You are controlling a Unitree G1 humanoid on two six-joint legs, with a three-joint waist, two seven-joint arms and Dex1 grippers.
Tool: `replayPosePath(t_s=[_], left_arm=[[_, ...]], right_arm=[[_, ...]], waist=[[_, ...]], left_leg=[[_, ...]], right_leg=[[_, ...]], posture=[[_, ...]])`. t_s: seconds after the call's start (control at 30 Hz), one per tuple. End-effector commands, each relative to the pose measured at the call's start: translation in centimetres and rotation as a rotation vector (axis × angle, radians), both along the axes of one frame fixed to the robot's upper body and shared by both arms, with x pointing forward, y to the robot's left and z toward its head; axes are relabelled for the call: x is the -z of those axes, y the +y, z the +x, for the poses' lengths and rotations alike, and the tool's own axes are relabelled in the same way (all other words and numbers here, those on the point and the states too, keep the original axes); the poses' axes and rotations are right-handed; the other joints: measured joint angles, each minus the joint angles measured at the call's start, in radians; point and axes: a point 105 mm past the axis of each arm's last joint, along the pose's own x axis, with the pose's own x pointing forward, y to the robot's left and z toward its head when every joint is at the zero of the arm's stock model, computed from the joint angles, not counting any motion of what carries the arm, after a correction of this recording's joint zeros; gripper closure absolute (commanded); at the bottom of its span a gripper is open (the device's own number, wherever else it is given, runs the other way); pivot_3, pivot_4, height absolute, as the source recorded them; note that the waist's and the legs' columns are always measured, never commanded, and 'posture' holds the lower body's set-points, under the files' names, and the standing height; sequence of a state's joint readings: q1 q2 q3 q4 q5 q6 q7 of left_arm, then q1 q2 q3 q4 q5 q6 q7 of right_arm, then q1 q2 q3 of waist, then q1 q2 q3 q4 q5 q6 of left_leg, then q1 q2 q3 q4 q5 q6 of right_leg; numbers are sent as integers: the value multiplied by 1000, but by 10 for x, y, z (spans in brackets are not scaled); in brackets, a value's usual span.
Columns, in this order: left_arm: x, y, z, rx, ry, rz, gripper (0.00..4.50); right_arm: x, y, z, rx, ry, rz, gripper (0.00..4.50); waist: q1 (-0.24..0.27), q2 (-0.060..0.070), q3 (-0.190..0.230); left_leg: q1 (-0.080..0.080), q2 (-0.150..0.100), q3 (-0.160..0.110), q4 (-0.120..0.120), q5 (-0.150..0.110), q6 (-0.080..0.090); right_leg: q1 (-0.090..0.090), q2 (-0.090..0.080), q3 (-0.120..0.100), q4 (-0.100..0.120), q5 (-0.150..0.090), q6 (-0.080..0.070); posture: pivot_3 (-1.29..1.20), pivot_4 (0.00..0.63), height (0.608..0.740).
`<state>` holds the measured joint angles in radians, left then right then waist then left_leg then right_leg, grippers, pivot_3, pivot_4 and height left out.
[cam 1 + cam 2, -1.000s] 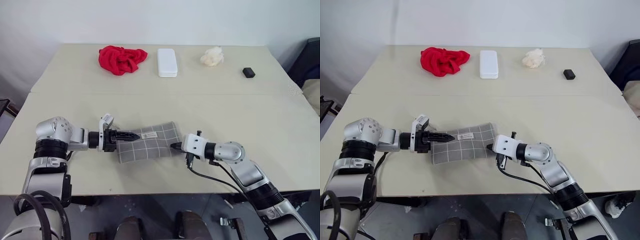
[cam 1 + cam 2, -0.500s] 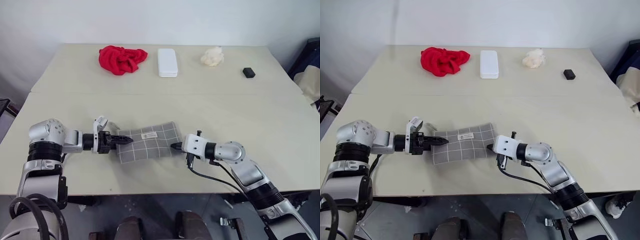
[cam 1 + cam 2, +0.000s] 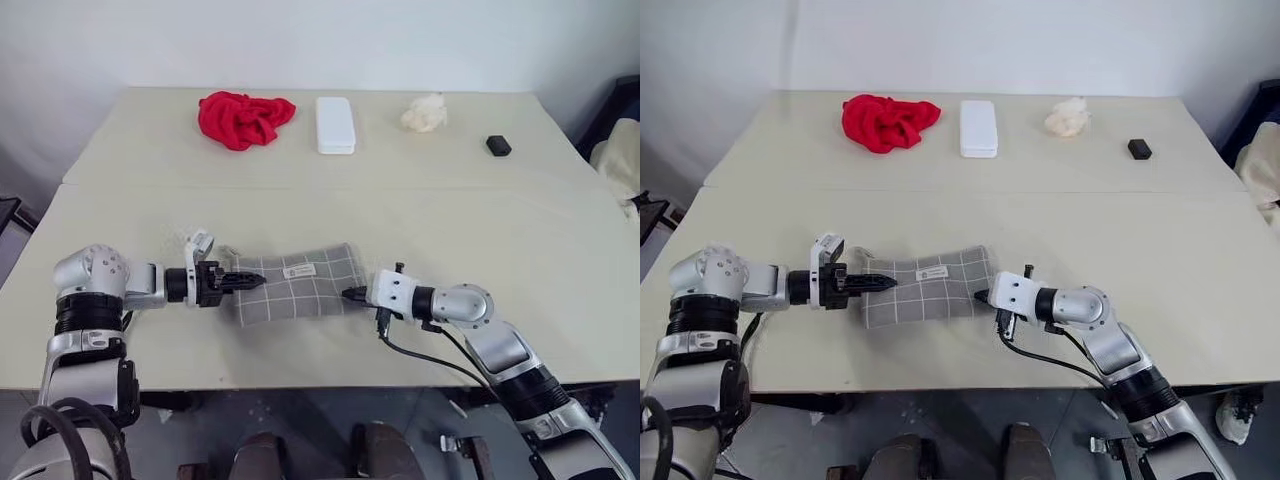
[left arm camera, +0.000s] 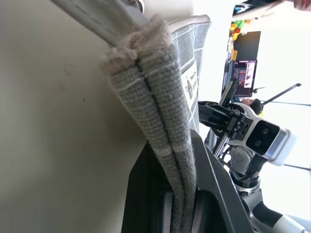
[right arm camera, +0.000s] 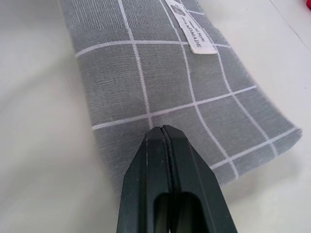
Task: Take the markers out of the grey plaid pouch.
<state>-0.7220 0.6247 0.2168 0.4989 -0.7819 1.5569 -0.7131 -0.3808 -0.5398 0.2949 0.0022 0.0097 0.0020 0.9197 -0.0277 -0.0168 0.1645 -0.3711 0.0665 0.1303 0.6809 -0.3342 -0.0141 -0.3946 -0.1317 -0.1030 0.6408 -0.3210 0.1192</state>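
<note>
Grey plaid pouch [image 3: 298, 284] lying left-right, left hand [image 3: 243, 280] pinching one end, right hand [image 3: 352, 293] pressing down the other

Two silver-grey metal robot arms with rounded, ball-like joint housings enter from the lower corners of the frame, each banded by ribbed black rings between its segments. At lower left, the left arm's shoulder housing is dotted with small dark screw holes, and thick black cables loop beneath it. Each arm ends in a white plastic wrist block carrying the left gripper [image 3: 250, 279] and the right gripper [image 3: 352, 293], both with two tapered black fingers. A thin black cable curves from the right wrist block back along the forearm at lower right.
</note>
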Motion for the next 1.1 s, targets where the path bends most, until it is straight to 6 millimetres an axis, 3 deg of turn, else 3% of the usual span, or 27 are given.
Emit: replayPosePath(t_s=[0.03, 0.1, 0.2, 0.33, 0.4, 0.5, 0.63, 0.87, 0.93, 1.1], left_arm=[[-47, 7, 4, 14, -422, -20, 4477], [-64, 8, -3, 73, -714, 50, 4477], [-71, 2, -12, 194, -1053, 210, 4477], [-64, -21, -14, 352, -1352, 378, 4477], [-60, -31, -10, 369, -1439, 411, 4500], [-62, -47, 2, 341, -1667, 513, 4500], [-61, -64, 16, 323, -1835, 584, 4500], [-49, -77, 25, 371, -1947, 675, 4500], [-45, -81, 22, 405, -1963, 670, 4500], [-37, -86, 16, 465, -1958, 643, 4500]], right_arm=[[-25, -19, -13, 7, 23, 89, 4500], [-52, -37, -21, 59, 76, 211, 4500], [-86, -65, -35, 128, 164, 356, 4500], [-102, -92, -45, 214, 251, 378, 4500], [-107, -92, -44, 231, 289, 394, 4122], [-121, -70, -47, 157, 327, 393, 3267], [-145, -37, -35, 121, 405, 503, 2016], [-155, 4, -17, 134, 495, 515, 2016], [-155, 12, -12, 138, 476, 498, 2016], [-157, 41, -6, 66, 408, 448, 2016]], waist=[[1, -2, 2], [2, -3, 5], [8, 3, 10], [31, 4, 10], [33, 4, 10], [35, 4, 10], [27, 4, 10], [28, 4, 10], [32, 4, 10], [29, 4, 10]], left_leg=[[-1, 0, -1, 0, 0, 0], [-3, 0, -1, 0, 0, 0], [-4, 0, -6, 1, 0, 0], [-4, 0, -6, 1, -1, 1], [-4, 0, -3, 1, -1, 2], [-4, 0, -3, 1, -2, 4], [-5, 0, -3, 1, -2, 4], [-12, 0, -1, 2, -2, 5], [-21, -1, -2, 4, -2, 5], [-23, -2, -2, 4, -2, 6]], right_leg=[[-1, 0, 0, 0, 0, 0], [-2, 0, 0, -1, 0, 0], [-3, -1, 0, -3, 0, 0], [-1, 0, -2, -11, 0, 0], [0, 0, -3, -12, 0, 0], [0, -2, -2, -13, 1, 2], [-1, -2, -2, -12, 2, 3], [-5, -2, -5, -9, 3, 4], [-14, -2, -6, -8, 3, 5], [-15, -2, -7, -10, 4, 6]], posture=[[0, 150, 740], [0, 150, 740], [0, 150, 740], [0, 150, 740], [0, 150, 740], [0, 150, 740], [0, 150, 740], [0, 150, 740], [0, 150, 740], [0, 150, 740]])
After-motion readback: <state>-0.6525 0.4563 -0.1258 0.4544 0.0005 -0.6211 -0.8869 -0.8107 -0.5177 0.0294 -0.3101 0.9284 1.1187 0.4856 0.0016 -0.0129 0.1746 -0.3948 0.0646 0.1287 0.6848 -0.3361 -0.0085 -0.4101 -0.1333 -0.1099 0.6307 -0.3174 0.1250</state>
